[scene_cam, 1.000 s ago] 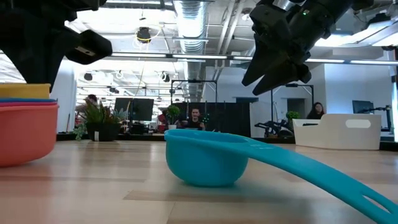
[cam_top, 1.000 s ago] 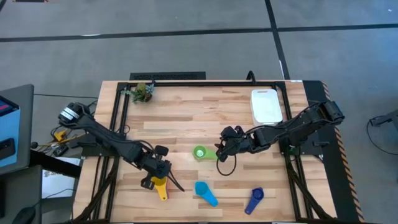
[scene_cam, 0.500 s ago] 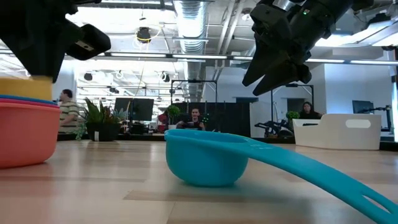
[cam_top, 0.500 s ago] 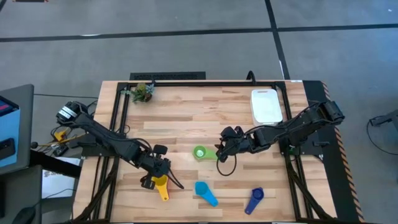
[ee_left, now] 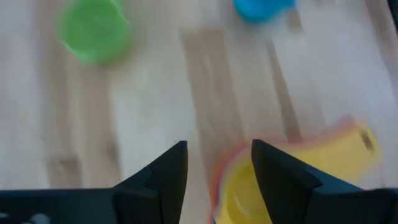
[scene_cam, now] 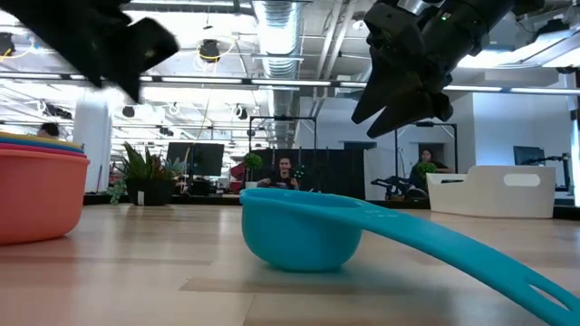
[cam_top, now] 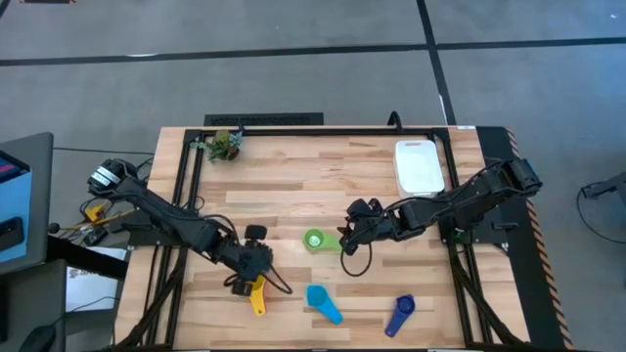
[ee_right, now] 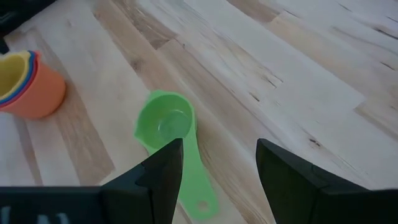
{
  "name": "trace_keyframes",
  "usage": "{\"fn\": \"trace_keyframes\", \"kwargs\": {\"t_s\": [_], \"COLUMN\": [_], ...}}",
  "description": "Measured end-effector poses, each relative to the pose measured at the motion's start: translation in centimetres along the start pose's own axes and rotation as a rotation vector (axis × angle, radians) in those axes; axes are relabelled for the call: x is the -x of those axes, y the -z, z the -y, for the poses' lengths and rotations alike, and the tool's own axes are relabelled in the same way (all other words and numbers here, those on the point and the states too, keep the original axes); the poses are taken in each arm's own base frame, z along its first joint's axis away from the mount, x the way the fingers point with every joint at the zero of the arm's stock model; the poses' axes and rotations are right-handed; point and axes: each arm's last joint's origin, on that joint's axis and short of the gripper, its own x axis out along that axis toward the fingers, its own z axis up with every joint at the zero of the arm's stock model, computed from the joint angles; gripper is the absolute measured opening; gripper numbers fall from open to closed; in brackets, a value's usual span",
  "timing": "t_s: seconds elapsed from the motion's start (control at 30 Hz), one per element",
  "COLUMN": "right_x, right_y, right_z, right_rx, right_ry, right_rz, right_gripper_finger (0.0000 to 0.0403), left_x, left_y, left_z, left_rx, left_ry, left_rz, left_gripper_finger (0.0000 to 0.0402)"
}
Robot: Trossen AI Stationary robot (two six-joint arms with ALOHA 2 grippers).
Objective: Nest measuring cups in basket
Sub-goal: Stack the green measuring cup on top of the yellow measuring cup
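Note:
A nested stack of measuring cups (cam_top: 252,291), yellow innermost in an orange-red outer one, rests on the table at the near left; its rim shows in the left wrist view (ee_left: 292,168). My left gripper (cam_top: 256,260) hovers open just above and beside the stack (scene_cam: 36,195), with bare wood and the stack's rim showing between its fingers (ee_left: 219,155). A green cup (cam_top: 315,239) lies mid-table. My right gripper (cam_top: 348,237) stands open above the green cup's handle (ee_right: 196,193), well clear of the table (scene_cam: 381,109). The white basket (cam_top: 419,166) sits at the far right.
A light blue cup (cam_top: 323,301) and a dark blue cup (cam_top: 399,315) lie near the table's front edge. A small green plant (cam_top: 227,145) stands at the far left corner. Bare wood lies between the cups and the basket.
My left gripper has opened and let go of the yellow cup, which has dropped lower into the stack. The gripper has then risen and shifted slightly toward the table's right edge, off the stack.

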Motion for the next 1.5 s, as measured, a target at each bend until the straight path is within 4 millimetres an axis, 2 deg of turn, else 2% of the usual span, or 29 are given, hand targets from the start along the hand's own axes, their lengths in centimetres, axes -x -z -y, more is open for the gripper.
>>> {"fn": "trace_keyframes", "kwargs": {"t_s": [0.1,0.23,0.33,0.5,0.63,0.9,1.3,1.4,1.5], "right_x": [0.4,1.3,2.6,4.4,5.0,5.1,5.1,5.1,5.2], "right_y": [0.2,0.7,0.7,1.3,1.4,2.0,2.0,2.1,2.2], "right_z": [-0.4,-1.4,-2.2,-2.9,-2.5,-1.6,-1.5,-1.5,-1.6], "right_rx": [0.009,0.048,0.084,0.153,0.149,0.111,0.108,0.105,0.106], "right_ry": [-0.02,-0.015,0.015,0.081,0.109,0.175,0.19,0.191,0.185], "right_rz": [0.013,0.05,0.108,0.159,0.14,0.098,0.109,0.108,0.107], "right_gripper_finger": [0.0225,0.0225,0.0225,0.0225,0.0225,0.0225,0.0225,0.0225,0.0225], "left_x": [-0.3,-1.9,-4.1,-8.4,-10.9,-11.4,-14.0,-14.3,-14.4], "left_y": [-1.0,-2.3,-3.1,-3.6,-3.5,-2.9,-1.9,-1.9,-1.6], "left_z": [-0.4,-1.4,-2.4,-4.2,-5.9,-8.4,-8.3,-8.4,-8.4], "left_rx": [0.025,0.136,0.277,0.38,0.496,0.596,0.568,0.522,0.472], "left_ry": [-0.084,-0.203,-0.271,-0.293,-0.303,-0.399,-0.351,-0.358,-0.365], "left_rz": [0.117,0.227,0.293,0.335,0.295,0.248,0.178,0.175,0.147], "left_gripper_finger": [0.0161,0.0147,0.014,0.0138,0.0137,0.0137,0.0135,0.0115,0.0074]}}
